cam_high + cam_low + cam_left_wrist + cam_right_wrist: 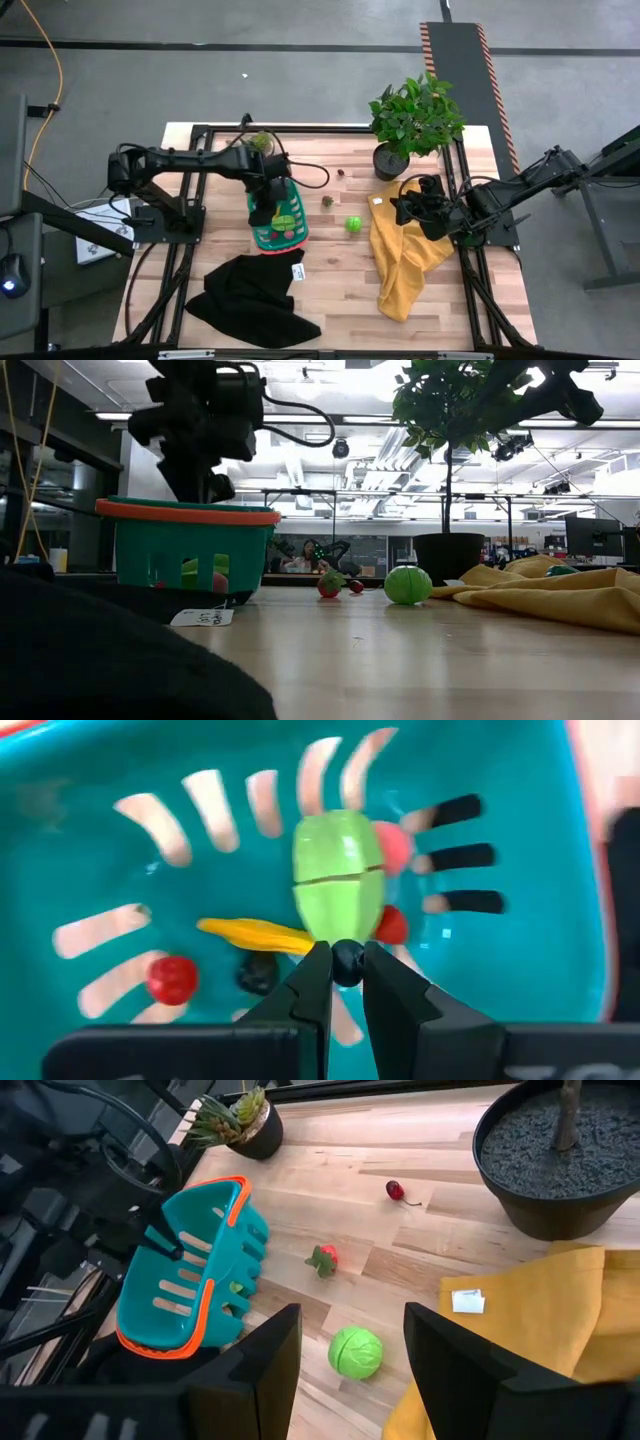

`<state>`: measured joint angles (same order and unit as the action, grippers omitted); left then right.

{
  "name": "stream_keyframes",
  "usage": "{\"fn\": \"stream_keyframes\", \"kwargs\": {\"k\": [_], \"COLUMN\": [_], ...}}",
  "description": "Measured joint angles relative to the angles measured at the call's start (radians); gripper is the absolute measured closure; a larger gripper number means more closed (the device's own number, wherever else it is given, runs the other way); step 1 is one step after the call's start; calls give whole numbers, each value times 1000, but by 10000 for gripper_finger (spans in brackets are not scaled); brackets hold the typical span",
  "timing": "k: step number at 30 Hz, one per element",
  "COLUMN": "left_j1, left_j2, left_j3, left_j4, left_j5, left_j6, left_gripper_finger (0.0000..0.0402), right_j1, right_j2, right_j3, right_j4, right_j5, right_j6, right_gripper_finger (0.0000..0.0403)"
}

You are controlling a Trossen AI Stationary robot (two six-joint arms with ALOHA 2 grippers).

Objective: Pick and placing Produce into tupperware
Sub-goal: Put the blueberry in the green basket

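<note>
The teal tupperware basket (285, 232) with a red-pink rim (190, 512) stands on the table left of centre. In it lie a yellow-green piece (338, 872), a yellow one (250, 931), red ones (171, 977), a pink one and a dark one (257, 974). My left gripper (346, 963) reaches down into the basket, shut on a tiny dark round piece of produce. My right gripper (350, 1325) hangs open over the yellow cloth (405, 255), holding nothing. A green ball (353, 224), a red-and-green piece (322, 1258) and a small red piece (396, 1190) lie on the wood. My left gripper pinches the tiny dark round piece (346, 954) between its two fingertips. The fingers come from above, pointing steeply down into the basket. The piece sits only at their free ends, above the basket's slotted bottom (200, 820) and the produce lying there.
A large potted plant (412, 125) stands at the far right of the table, and a small succulent pot (262, 142) stands behind the basket. A black cloth (250, 300) lies at the near left, with a white tag (202, 617) beside it.
</note>
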<state>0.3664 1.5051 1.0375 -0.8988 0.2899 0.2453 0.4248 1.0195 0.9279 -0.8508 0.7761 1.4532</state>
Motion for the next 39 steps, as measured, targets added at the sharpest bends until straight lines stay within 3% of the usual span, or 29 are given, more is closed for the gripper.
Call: {"fn": "stream_keyframes", "kwargs": {"k": [10, 39], "left_j1": [0, 0], "left_j2": [0, 1], "left_j3": [-78, -113], "left_j4": [103, 142], "left_j5": [-126, -96], "left_j6": [-60, -122], "left_gripper_finger": [365, 349], "right_j1": [-16, -85], "right_j2": [0, 0], "right_j3": [0, 0], "right_j4": [0, 35], "right_j5": [8, -1], "right_j6": [2, -75], "right_gripper_finger": [234, 234]}}
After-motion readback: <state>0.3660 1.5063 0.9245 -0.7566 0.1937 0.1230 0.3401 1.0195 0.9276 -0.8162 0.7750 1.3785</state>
